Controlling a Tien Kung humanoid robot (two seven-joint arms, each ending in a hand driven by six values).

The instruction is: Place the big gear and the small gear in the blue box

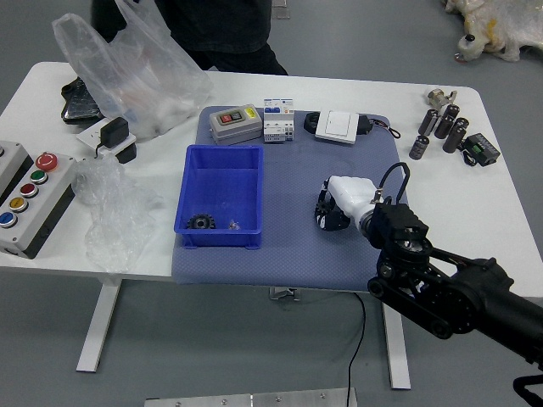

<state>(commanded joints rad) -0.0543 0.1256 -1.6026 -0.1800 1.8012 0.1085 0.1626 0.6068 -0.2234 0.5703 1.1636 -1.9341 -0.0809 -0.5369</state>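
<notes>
Head view: right robot hand point(355, 197) is over the blue mat point(288, 259), fingertips closed in on the small gear point(322, 206), which is mostly hidden by them. Grasping it, by the look. Big gear point(201, 221) sits in the blue box point(222, 182), near-left corner, small shiny piece point(234, 225) beside it. Box is on the mat's left part, well apart from the hand. Person in dark clothes point(222, 25) stands at the far side of the tabletop point(475, 212).

Bright, even light is noted; its source cannot be determined. Glints are seen on the plastic bag point(151, 75), beyond and left of the blue box point(221, 182). Fine detail is softly rendered.
</notes>
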